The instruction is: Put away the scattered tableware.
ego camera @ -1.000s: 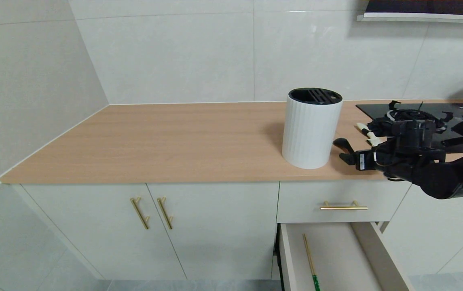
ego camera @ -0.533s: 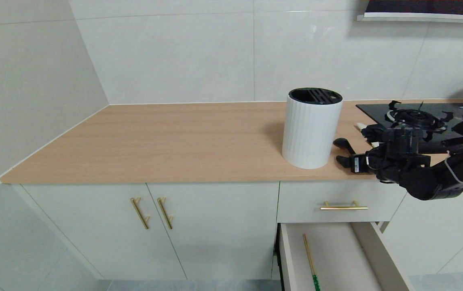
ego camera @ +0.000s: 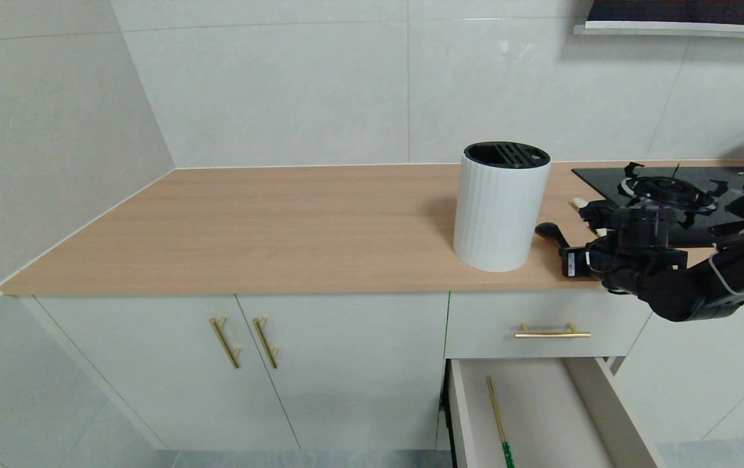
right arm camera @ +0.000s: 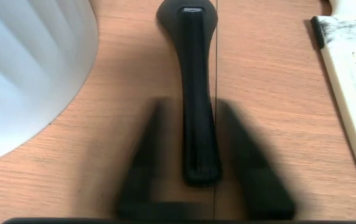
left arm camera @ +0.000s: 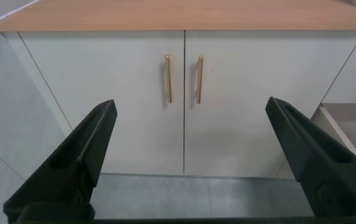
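Right gripper (right arm camera: 192,111) sits low over the wooden countertop (ego camera: 281,227), its fingers apart on either side of a black utensil handle (right arm camera: 193,81) lying just beside the white knife block (ego camera: 500,208). Left gripper (left arm camera: 190,109) hangs spread wide before the cabinet doors (left arm camera: 246,112). A chopstick (ego camera: 498,416) lies in the open drawer (ego camera: 456,403).

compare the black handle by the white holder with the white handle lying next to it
The black handle is plain black; the white handle is white with dark speckles near one end. The black handle lies between the open fingers of the right gripper; the white handle lies outside them, untouched. The black handle is nearer the white holder than the white handle is. Both lie flat on the wooden counter.
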